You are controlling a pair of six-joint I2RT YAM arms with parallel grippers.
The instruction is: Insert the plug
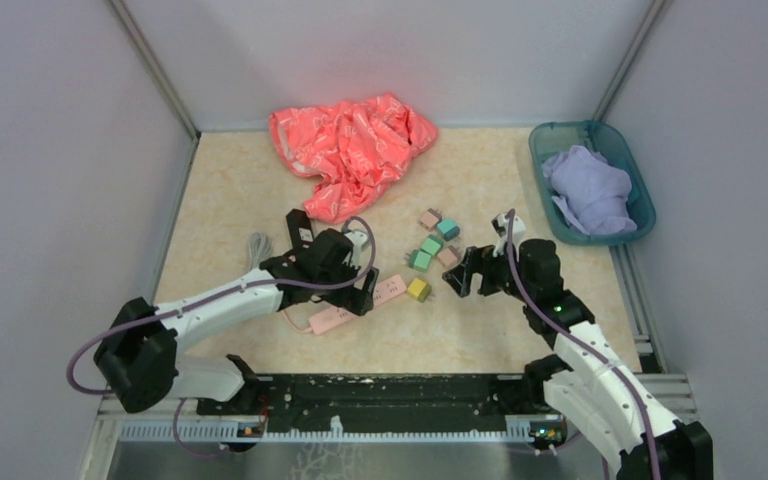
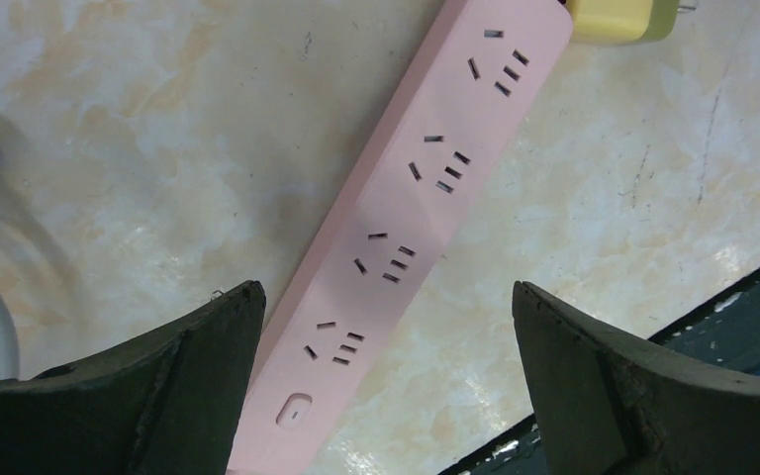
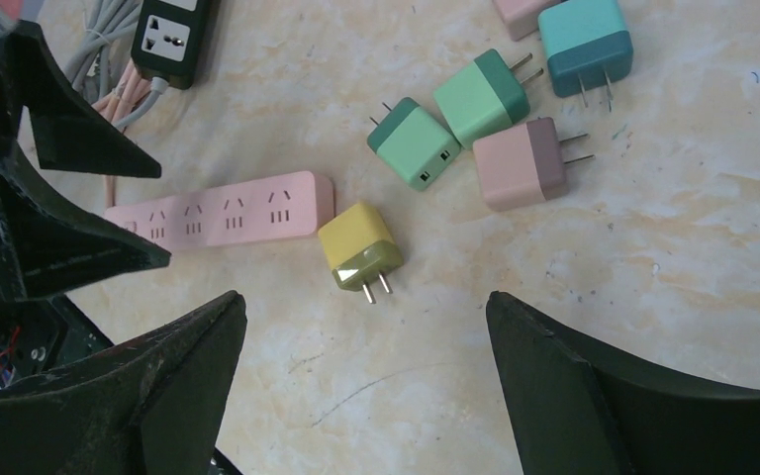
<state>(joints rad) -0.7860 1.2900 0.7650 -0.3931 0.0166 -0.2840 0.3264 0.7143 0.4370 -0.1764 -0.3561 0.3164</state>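
I see crumpled pink-red cloth at back ctr; teal bin far right w/ lavender cloth inside.

Readable text: none in any view | pink power strip: plain face, only socket slots and one small oval button, no lettering legible | yellow plug: no marking legible | black socket block: too small and blurred to read any print
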